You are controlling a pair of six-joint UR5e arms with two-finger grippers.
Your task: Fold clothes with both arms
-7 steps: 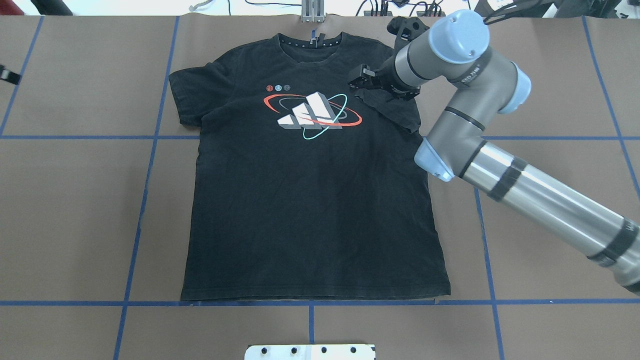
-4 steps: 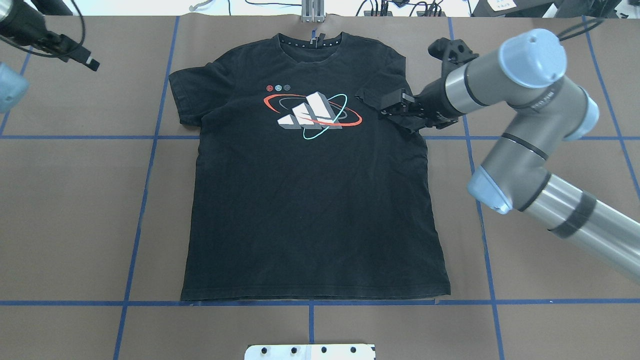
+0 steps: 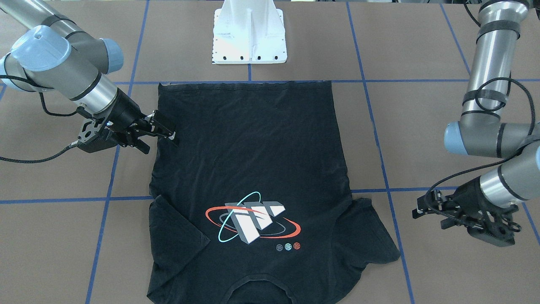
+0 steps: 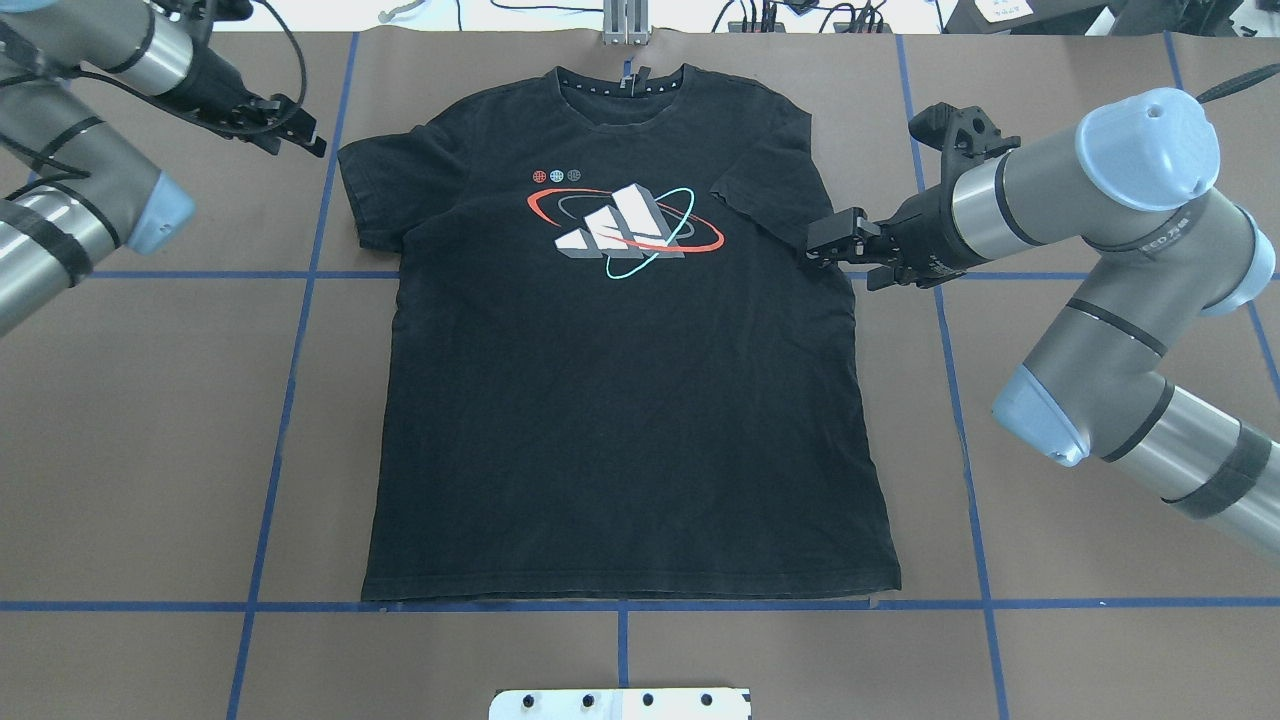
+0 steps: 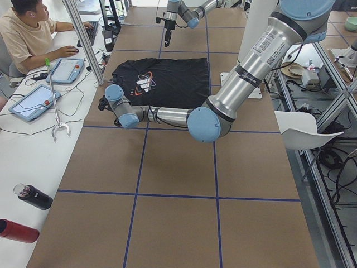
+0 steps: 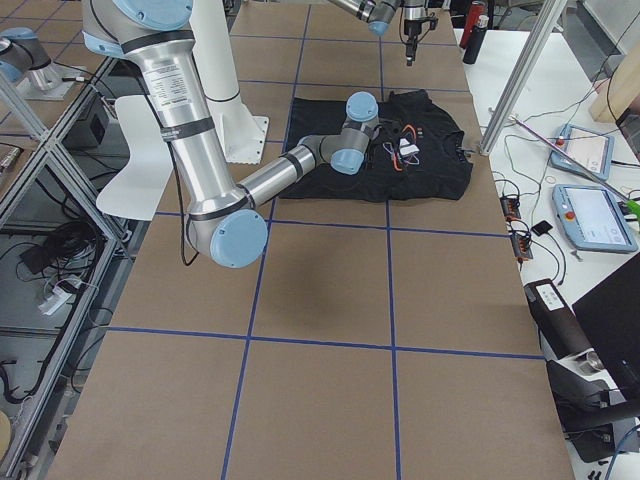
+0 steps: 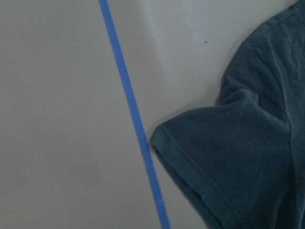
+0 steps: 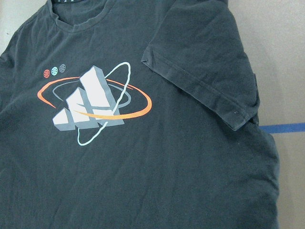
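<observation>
The black T-shirt (image 4: 620, 420) lies flat and print up on the brown table, collar at the far edge (image 3: 253, 160). Its sleeve on my right side (image 4: 770, 215) is folded in over the chest (image 8: 205, 71). My right gripper (image 4: 815, 247) hovers at the shirt's right edge just below that sleeve, open and holding nothing (image 3: 161, 142). Off to the left of the flat left sleeve (image 7: 248, 157) and apart from it, my left gripper (image 4: 298, 140) is open over bare table (image 3: 424, 213).
Blue tape lines (image 4: 290, 380) grid the table. The white pedestal base (image 3: 249, 38) stands behind the shirt's hem. A person (image 5: 33, 33) sits at a side desk with tablets, and bottles (image 5: 22, 215) stand there.
My right gripper moved away from the right sleeve, leaving it folded inward, and drew back to the shirt's right edge. My left arm came in from the upper left towards the left sleeve.
</observation>
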